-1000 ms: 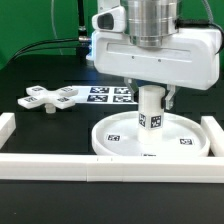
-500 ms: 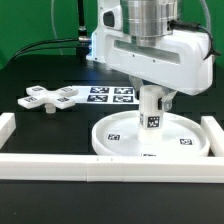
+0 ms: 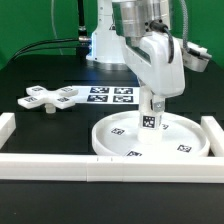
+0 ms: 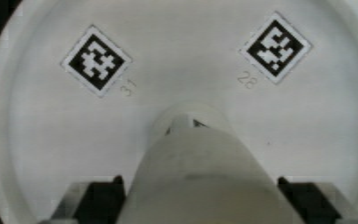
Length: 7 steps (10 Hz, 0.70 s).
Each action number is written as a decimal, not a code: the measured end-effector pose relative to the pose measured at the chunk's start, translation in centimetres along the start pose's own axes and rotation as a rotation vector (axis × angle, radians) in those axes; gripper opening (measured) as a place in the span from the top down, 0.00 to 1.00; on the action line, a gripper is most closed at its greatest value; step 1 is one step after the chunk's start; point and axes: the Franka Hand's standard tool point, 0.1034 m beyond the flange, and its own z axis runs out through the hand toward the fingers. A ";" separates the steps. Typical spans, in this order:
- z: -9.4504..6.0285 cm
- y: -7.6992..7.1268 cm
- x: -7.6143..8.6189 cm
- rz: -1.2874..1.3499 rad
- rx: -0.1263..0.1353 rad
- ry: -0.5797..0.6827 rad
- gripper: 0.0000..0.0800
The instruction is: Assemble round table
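The large round rimmed disc (image 3: 112,142) lies flat on the table near the front. The short cylindrical post (image 3: 151,116) stands upright at its middle, with a tag on its side. My gripper (image 3: 152,101) comes straight down from above and is shut on the post's upper part. In the wrist view the post (image 4: 202,165) runs between the dark fingers (image 4: 105,200), and the disc (image 4: 176,35) with two tags lies beneath. The cross-shaped piece (image 3: 50,97) lies apart at the exterior view's left.
The marker board (image 3: 110,94) lies flat behind the disc. A long white border bar (image 3: 50,166) runs along the front, and another (image 3: 212,136) along the exterior view's right. The robot base stands at the back.
My hand has turned about its upright axis while staying over the disc's middle, still closed on the post. The disc has turned in place too, and the cross-shaped piece has not moved.
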 end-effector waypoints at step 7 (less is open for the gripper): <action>-0.8 0.4 -1.2 -0.314 -0.055 -0.001 0.19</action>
